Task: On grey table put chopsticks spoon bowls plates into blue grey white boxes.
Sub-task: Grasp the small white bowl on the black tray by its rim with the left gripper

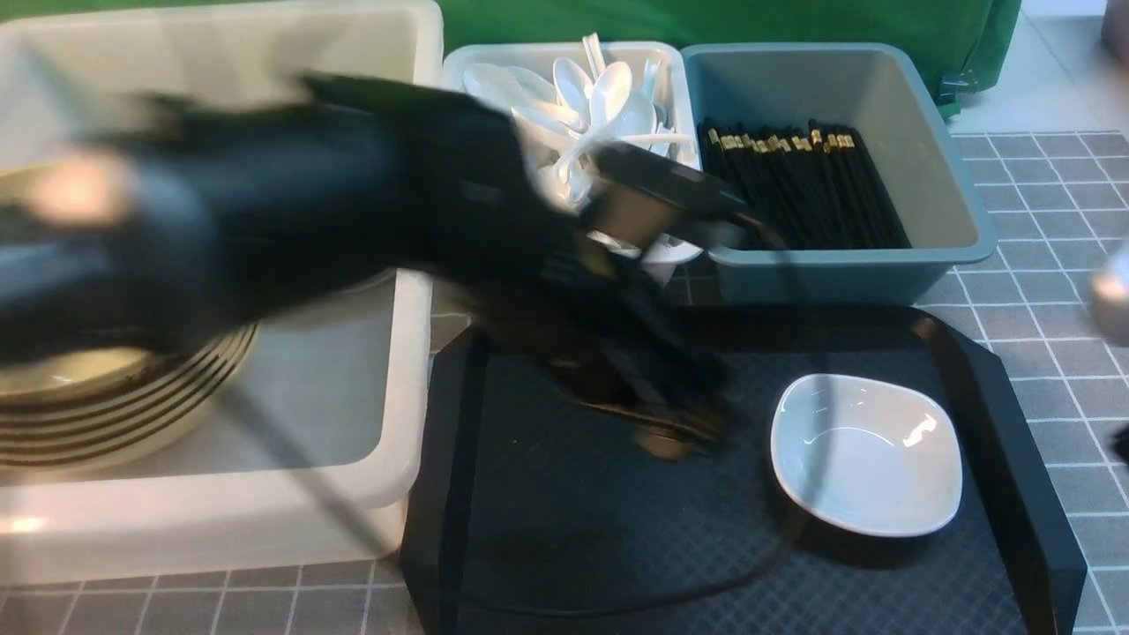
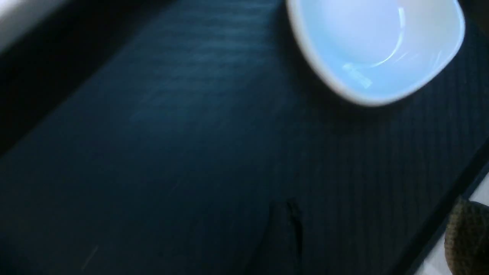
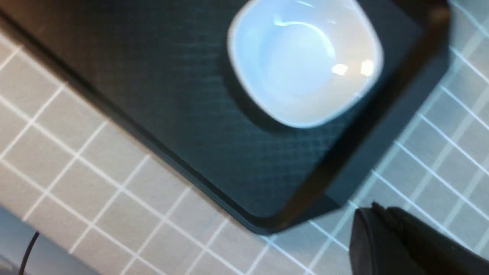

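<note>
One white plate [image 1: 865, 454] lies on the black tray [image 1: 547, 494], also in the left wrist view [image 2: 376, 46] and the right wrist view [image 3: 305, 61]. My blurred left gripper [image 1: 679, 432] hangs low over the tray, left of the plate. Its fingers [image 2: 468, 236] stand wide apart, open and empty. My right gripper [image 3: 372, 212] is shut and empty over the grey table [image 3: 114, 183], beside the tray's corner. Yellow bowls [image 1: 97, 401] are stacked in the white box [image 1: 397, 370]. Spoons [image 1: 609, 97] fill the pale grey box [image 1: 459, 66]. Chopsticks [image 1: 803, 185] lie in the blue box [image 1: 948, 176].
The three boxes stand along the back and left of the tray. The left arm [image 1: 265, 203] reaches across the white box. Green cloth [image 1: 794, 22] hangs behind. The tray's raised rim [image 1: 997, 423] runs close to the plate.
</note>
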Available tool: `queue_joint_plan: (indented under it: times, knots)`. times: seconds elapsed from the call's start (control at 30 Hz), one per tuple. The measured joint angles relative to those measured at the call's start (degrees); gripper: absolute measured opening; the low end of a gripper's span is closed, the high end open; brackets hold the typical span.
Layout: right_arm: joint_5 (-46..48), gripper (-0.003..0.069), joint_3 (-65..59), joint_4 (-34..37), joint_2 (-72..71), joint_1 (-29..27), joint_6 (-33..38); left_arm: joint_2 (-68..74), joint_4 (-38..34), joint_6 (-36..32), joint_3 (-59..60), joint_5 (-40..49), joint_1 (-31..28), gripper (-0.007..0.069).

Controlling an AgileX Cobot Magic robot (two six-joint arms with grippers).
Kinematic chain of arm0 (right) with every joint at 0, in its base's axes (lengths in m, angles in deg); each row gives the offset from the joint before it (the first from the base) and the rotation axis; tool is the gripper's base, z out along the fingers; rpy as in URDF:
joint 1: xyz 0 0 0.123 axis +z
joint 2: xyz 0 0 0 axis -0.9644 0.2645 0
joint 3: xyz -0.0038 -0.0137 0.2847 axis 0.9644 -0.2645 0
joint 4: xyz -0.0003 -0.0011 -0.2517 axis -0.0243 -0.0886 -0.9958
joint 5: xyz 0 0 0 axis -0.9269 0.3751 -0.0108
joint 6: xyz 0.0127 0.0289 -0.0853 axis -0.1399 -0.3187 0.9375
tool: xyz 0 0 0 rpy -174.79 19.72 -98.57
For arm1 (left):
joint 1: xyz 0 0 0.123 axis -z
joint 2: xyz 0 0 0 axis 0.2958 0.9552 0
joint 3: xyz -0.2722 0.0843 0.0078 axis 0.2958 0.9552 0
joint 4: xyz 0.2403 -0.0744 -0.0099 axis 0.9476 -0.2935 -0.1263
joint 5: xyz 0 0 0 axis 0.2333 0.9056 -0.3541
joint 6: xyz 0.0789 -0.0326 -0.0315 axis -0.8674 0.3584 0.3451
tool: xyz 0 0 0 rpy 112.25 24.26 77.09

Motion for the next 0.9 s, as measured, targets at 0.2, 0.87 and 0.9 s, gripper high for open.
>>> queue_joint_plan:
  times: [0.2,0.87,0.9]
  knots:
    - [0.4,0.0045,-2.4,-0.4,-7.9,-3.3,-0.6,17.2,0.0,1.0,-15.1,-0.7,1.9,0.0477]
    - [-1.8,0.0045,-9.5,0.4,-12.7,-3.3,-0.7,36.2,1.0,3.0,-42.6,12.7,1.3,0.0059]
    - [-3.5,0.0045,-9.5,0.7,-12.4,-3.3,-0.7,35.3,1.4,2.4,-43.6,14.2,1.3,0.0037]
